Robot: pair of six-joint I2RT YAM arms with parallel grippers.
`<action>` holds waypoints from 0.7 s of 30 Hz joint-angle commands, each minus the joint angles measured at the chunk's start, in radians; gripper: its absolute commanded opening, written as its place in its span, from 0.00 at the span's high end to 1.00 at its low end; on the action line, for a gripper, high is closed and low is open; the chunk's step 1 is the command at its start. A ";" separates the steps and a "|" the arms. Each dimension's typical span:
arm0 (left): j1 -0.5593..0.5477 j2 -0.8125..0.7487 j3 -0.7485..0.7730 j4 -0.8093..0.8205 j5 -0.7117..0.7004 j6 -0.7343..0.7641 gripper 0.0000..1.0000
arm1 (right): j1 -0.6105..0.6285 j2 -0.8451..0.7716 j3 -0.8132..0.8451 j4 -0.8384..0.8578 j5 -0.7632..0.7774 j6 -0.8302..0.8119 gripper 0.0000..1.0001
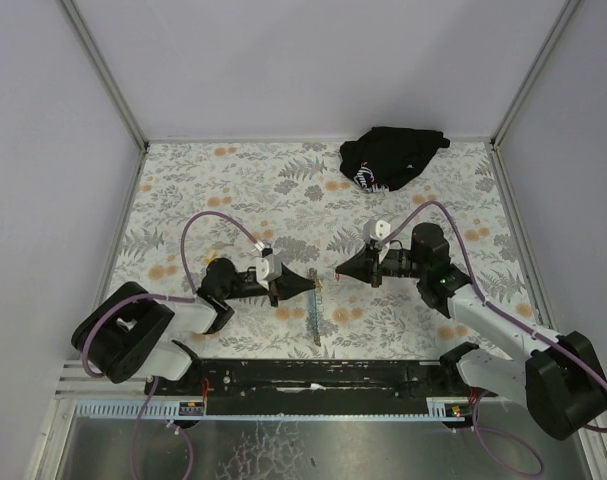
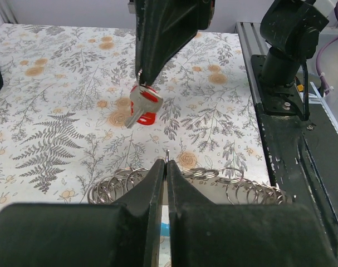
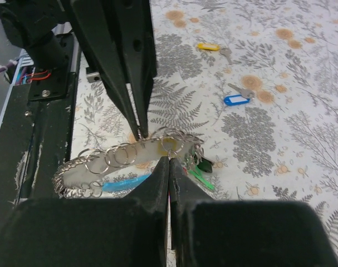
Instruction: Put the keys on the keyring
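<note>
Left end effector (image 2: 166,164) pinches keyring (image 2: 114,184), red key (image 2: 142,107) beyond.

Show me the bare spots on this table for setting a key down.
Far-left corner of the table, beyond the left gripper, is bare; so is the strip between the black cloth and right gripper. Crowded: the middle, around the strap.

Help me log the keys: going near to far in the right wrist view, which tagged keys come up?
Nearest first: green-tagged metal key → blue-tagged metal key → yellow-tagged metal key.
</note>
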 commanded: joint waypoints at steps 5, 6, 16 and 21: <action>-0.005 -0.043 -0.014 0.083 0.037 0.014 1.00 | 0.101 0.029 0.006 0.090 0.033 -0.003 1.00; -0.005 -0.061 -0.012 0.057 0.038 0.026 1.00 | 0.107 0.029 0.014 0.057 0.027 -0.027 1.00; -0.005 -0.085 -0.010 0.015 0.041 0.049 1.00 | 0.140 -0.037 -0.002 -0.026 0.113 -0.160 1.00; -0.005 -0.067 -0.004 0.020 0.044 0.047 1.00 | 0.182 -0.027 0.016 -0.093 0.160 -0.220 1.00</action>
